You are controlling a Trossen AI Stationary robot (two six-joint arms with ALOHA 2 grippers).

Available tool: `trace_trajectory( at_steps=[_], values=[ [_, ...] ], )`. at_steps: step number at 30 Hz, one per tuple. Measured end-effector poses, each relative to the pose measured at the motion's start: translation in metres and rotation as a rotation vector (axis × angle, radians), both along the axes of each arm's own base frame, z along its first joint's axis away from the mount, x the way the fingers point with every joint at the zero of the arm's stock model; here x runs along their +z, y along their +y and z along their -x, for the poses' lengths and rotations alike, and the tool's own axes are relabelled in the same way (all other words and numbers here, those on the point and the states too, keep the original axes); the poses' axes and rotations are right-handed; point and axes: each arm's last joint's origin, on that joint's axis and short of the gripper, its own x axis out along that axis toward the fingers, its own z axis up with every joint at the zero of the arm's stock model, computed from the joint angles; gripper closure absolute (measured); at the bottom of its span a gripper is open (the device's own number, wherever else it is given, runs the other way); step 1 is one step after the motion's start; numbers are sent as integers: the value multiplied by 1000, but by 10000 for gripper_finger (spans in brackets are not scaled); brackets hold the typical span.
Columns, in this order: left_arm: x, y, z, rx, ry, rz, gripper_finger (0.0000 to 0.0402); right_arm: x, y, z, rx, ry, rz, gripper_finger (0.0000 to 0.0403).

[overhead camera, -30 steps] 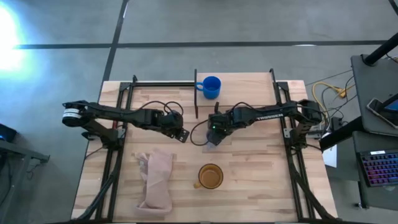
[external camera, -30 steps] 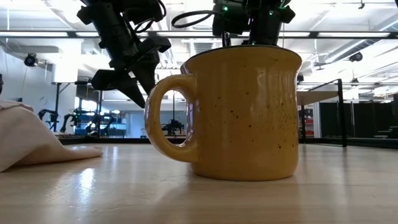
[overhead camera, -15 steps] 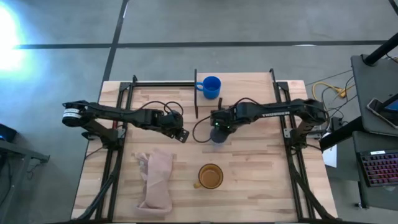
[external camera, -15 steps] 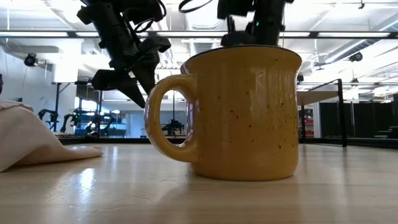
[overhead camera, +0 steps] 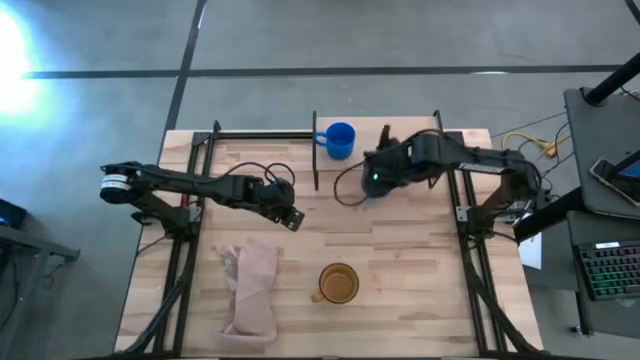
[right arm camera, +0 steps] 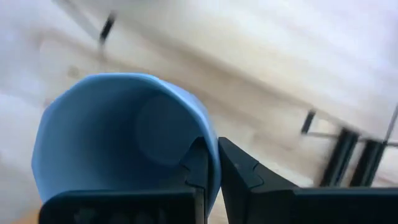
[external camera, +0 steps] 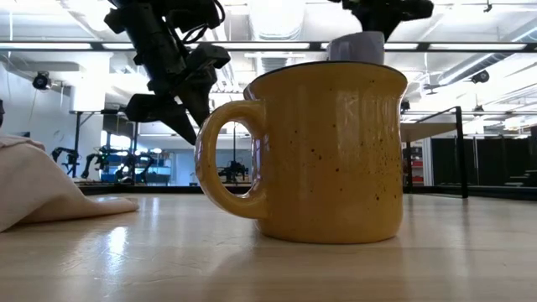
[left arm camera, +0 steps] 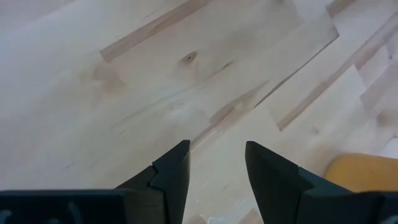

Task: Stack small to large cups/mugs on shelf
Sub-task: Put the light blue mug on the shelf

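On the left side of the desk a pinkish cloth lies crumpled. Above it, the left hand hangs over bare wood, fingers partly open and holding nothing. Toward the middle, the yellow mug stands upright near the front edge. At the back, the bright blue mug stands on the small shelf. To the right of it, the right hand is raised off the desk with its fingers pinched shut on the rim of the grey-blue mug, one finger inside, one outside.
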Motion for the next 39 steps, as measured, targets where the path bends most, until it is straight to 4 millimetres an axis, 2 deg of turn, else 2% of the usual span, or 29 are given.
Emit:
trace_trajectory(
  at_steps=[5, 8, 13, 18, 21, 27, 30, 39],
  values=[
    [1, 0, -2, -17, -25, -2, 262, 12, -33, 13, -134, -45, 57, 390],
    [2, 0, -3, -24, -34, 8, 262, 9, -61, 21, -218, -29, 61, 390],
    [1, -1, -3, -25, -32, 9, 262, 4, -96, 35, -318, -11, 8, 390],
    [0, -1, -2, -30, -29, 6, 262, 4, -121, 35, -383, -156, -49, 390],
    [-2, -1, -1, -30, -21, 7, 262, 8, -127, 35, -398, -224, -67, 390],
    [-3, -1, -1, -35, -17, 7, 262, -3, -128, 38, -468, -170, -109, 390],
    [-3, -1, -1, -42, -16, 2, 262, -4, -129, 37, -515, -177, -77, 390],
    [-3, -1, -1, -60, -15, -4, 262, -13, -134, 28, -548, -180, -86, 390]
  ],
)
